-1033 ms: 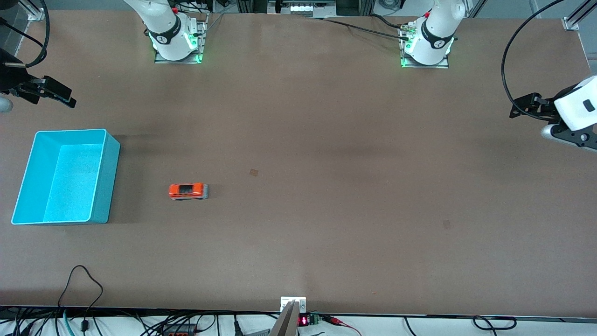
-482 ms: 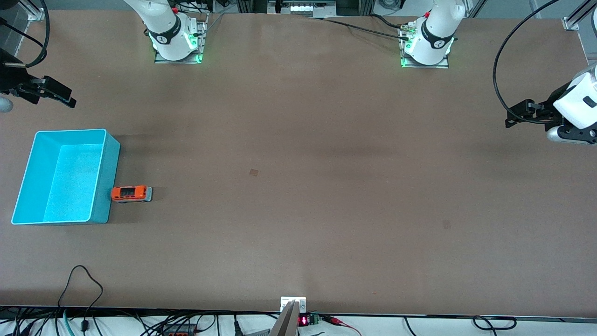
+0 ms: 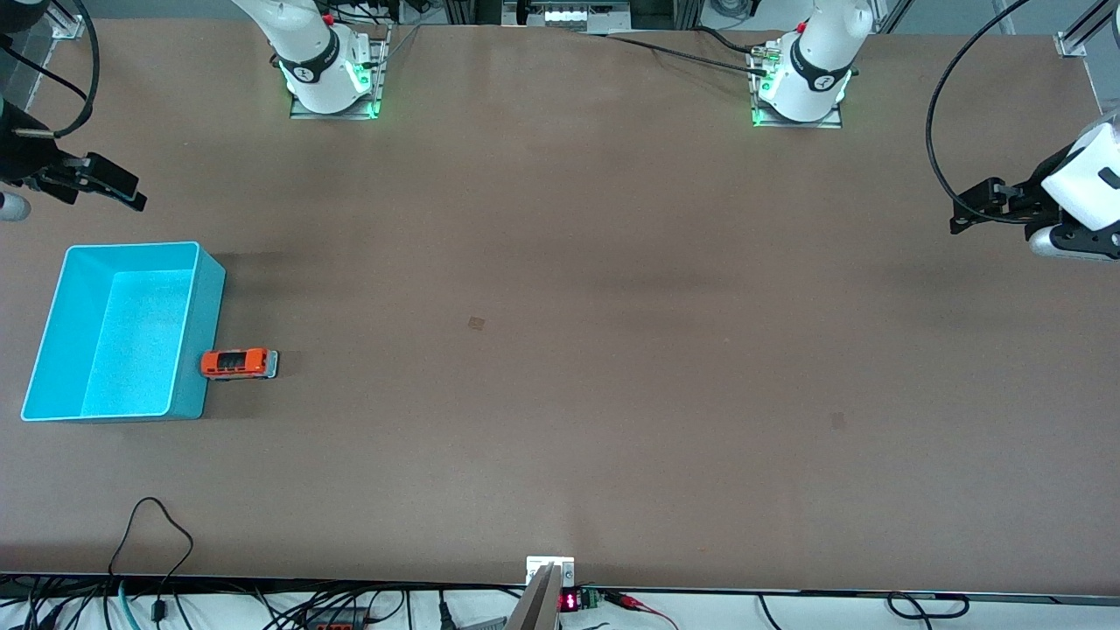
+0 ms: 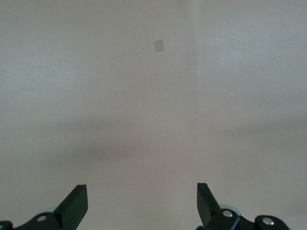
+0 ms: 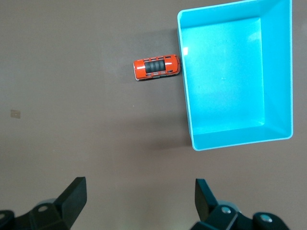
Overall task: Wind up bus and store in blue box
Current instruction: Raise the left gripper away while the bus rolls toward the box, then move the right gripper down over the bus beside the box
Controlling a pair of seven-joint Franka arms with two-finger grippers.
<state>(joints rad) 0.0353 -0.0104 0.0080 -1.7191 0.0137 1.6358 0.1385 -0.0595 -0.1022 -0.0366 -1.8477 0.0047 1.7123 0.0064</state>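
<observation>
The brown table carries the blue box at the right arm's end, open side up. The bus stands on the table with one end against the box's outer wall (touching it, as the right wrist view also shows), outside the box. The right gripper hangs over bare table by the edge at its own end, jaws spread wide, holding nothing. The left gripper waits over bare table at the left arm's end, jaws likewise wide and empty.
</observation>
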